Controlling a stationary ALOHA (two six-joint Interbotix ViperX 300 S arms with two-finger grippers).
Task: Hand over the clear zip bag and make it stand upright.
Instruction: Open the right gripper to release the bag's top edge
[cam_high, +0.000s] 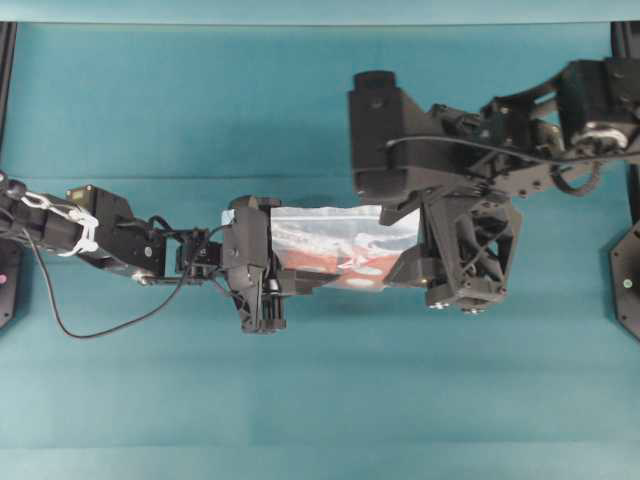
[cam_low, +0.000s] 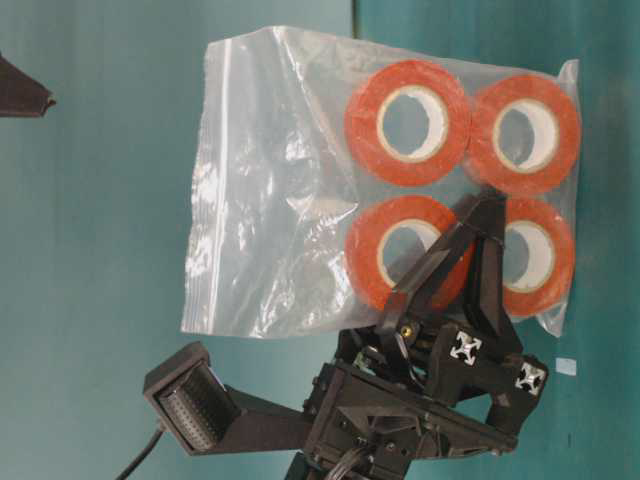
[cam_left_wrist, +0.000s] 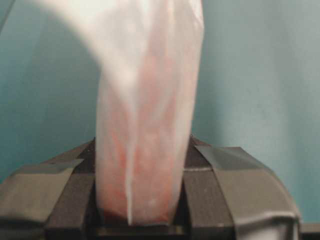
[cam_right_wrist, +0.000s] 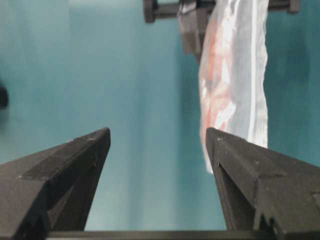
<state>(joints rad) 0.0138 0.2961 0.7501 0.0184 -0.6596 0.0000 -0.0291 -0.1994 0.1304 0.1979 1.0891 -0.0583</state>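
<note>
Overhead: the clear zip bag (cam_high: 345, 245) hangs in the air over the middle of the teal surface (cam_high: 320, 400), stretched between the two arms. The left tool (cam_high: 275, 262) pinches the bag's left end. The right tool (cam_high: 425, 262) sits at the bag's right end, though from above its jaws are hidden under the wrist.

Table-level: the bag (cam_low: 290, 180) is held clear of the surface, with four orange-red tape rolls (cam_low: 408, 122) bunched at one end. A tool (cam_low: 470, 240) reaches in over that roll end; which arm it belongs to cannot be told here.

Left wrist: the left tool's pads (cam_left_wrist: 200, 195) are pressed in on the bag (cam_left_wrist: 145, 150) from both sides, so the hold looks firm.

Right wrist: the right tool (cam_right_wrist: 157, 145) is spread wide, with nothing between its jaws. The bag (cam_right_wrist: 235, 80) hangs ahead and off to the right of the gap, gripped at its far end by the left tool (cam_right_wrist: 192, 25).

Judged from this, the pick-up is done. The handover is only approaching, since the right tool has not yet closed on the bag. Releasing it from the left and standing it upright are both left to do.
</note>
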